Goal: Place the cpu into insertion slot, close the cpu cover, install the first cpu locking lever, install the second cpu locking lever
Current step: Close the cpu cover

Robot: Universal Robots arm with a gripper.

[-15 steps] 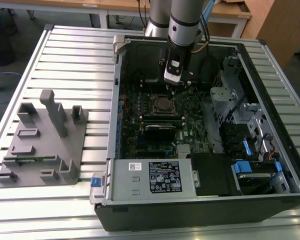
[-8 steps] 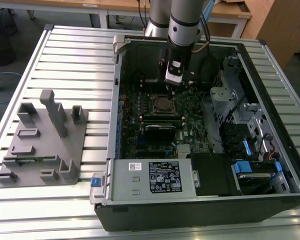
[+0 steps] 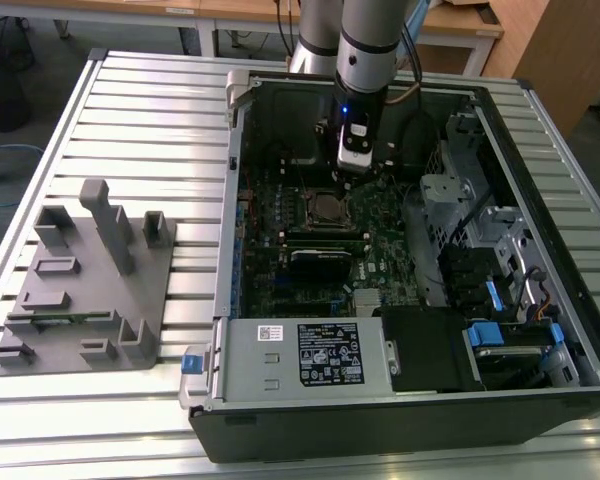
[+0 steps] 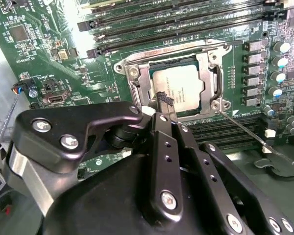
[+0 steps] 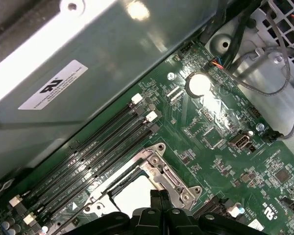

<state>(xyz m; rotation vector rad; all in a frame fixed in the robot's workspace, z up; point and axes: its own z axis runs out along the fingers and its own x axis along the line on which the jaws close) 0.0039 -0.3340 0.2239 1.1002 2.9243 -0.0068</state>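
The pale, flat, square cpu [image 4: 179, 88] lies in the dark-rimmed insertion slot [image 4: 146, 78], framed by the thin silver cpu cover [image 4: 208, 68]. The black pincer [image 4: 162, 98], clenched empty, hovers at the cover's edge.

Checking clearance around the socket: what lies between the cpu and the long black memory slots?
In the second wrist view: the cpu cover's silver frame edge, then a strip of green board, between cpu and memory slots.
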